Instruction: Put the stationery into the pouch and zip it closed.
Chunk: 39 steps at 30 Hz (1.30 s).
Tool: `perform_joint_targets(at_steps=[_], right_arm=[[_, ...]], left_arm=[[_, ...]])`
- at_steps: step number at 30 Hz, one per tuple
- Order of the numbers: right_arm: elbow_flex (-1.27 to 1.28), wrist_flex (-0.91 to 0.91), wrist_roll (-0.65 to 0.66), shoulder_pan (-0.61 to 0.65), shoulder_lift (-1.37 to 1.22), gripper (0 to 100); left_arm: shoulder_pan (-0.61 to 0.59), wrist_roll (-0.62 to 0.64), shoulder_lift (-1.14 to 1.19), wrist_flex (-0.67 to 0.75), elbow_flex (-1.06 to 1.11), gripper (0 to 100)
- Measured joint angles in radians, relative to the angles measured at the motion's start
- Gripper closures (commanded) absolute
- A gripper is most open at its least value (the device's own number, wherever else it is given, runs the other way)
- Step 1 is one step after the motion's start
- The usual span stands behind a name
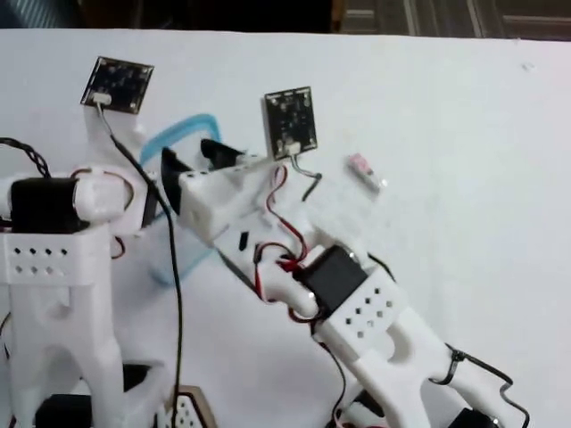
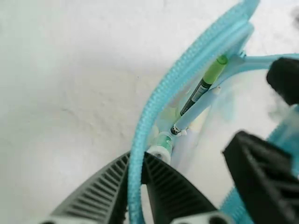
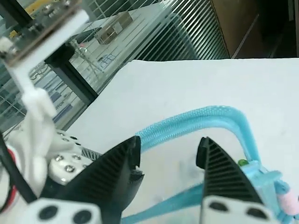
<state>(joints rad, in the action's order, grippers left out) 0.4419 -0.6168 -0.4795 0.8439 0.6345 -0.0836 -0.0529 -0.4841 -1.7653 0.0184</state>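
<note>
Pinching the woven turquoise rim of the clear soft pouch point(image 2: 187, 70), left gripper point(image 2: 135, 161) with ribbed black fingers clamped on it, slim green-tipped pen point(image 2: 202, 89) inside the pouch, right gripper point(image 3: 169, 149) over the pouch with fingers apart, small pink block point(image 1: 360, 166) lying apart from the pouch.

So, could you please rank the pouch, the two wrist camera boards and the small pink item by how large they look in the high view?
1. Pouch, largest, though partly covered.
2. The two camera boards look about alike. They are raised nearer the camera, so their rank is unsure.
3. Pink item, smallest.

No legible text (none anywhere)
</note>
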Motion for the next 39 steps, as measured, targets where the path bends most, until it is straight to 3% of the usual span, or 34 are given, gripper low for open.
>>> perform_joint_targets(at_steps=[4,11,15,19,27,34,38,39], right_arm=[[-0.051,-0.008,0.002,-0.095,0.008,80.1],[-0.21,-0.184,0.12,-0.488,-0.104,80.1],[-0.282,-0.367,0.354,-0.669,-0.311,80.1],[-0.338,-0.474,0.621,-0.766,-0.545,80.0],[-0.525,-0.516,0.85,-0.772,-0.939,80.0],[-0.825,-0.512,0.882,-0.727,-1.323,81.0],[-1.036,-0.624,0.882,-0.735,-1.49,98.5],[-1.103,-0.667,0.882,-0.747,-1.519,98.4]], left_arm=[[0.0,0.0,0.0,0.0,0.0,98],[0.0,0.0,0.0,0.0,0.0,98],[0.0,0.0,0.0,0.0,0.0,98],[0.0,0.0,0.0,0.0,0.0,98],[0.0,0.0,0.0,0.003,0.0,98],[0.0,0.0,-0.008,0.028,0.028,98],[0.0,0.0,-0.011,0.044,0.046,98],[0.0,0.0,-0.011,0.046,0.046,98]])
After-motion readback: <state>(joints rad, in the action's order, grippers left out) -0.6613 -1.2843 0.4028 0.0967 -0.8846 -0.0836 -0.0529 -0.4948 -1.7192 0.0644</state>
